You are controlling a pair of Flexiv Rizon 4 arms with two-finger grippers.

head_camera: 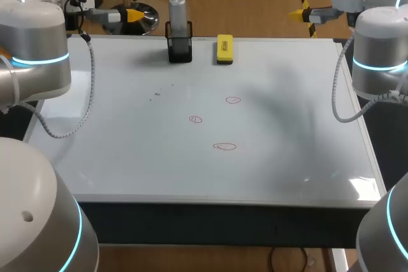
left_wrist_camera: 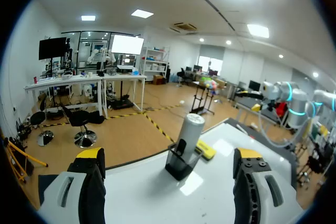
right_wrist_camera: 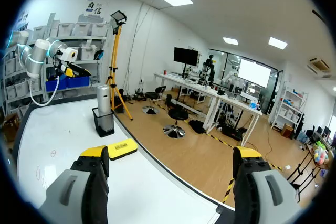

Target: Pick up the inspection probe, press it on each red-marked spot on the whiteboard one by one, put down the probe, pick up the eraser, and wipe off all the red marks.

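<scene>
So, both arms sit back at the far corners of the white rectangular whiteboard (head_camera: 127,170). The left gripper (left_wrist_camera: 168,153) has its two yellow-tipped fingers spread wide and is released, with neither finger touching anything. The right gripper (right_wrist_camera: 170,153) is the same, wide apart and loose. In the head view the left arm is in the upper left of the frame and the right arm in the upper right, both just past the board's far edge.

The silver-grey cylindrical inspection probe (head_camera: 177,9) stands upright in a small black holder (head_camera: 180,50) at the top middle of the head view, right on the board's far edge. The yellow block eraser (head_camera: 224,49) lies flat just to the right of the holder, close but not touching it.

From the left wrist, the probe and holder are straight ahead of the gripper, with the eraser just beyond them. From the right wrist, the eraser is ahead and close to one finger, with the holder and probe further along the same edge.

Three thin red outlines sit around the middle of the board. The upper red mark (head_camera: 233,100) is furthest right, the middle red mark (head_camera: 196,119) is furthest left, and the lower red mark (head_camera: 224,146) is the widest. A few dark specks (head_camera: 157,93) show up left of them.
</scene>
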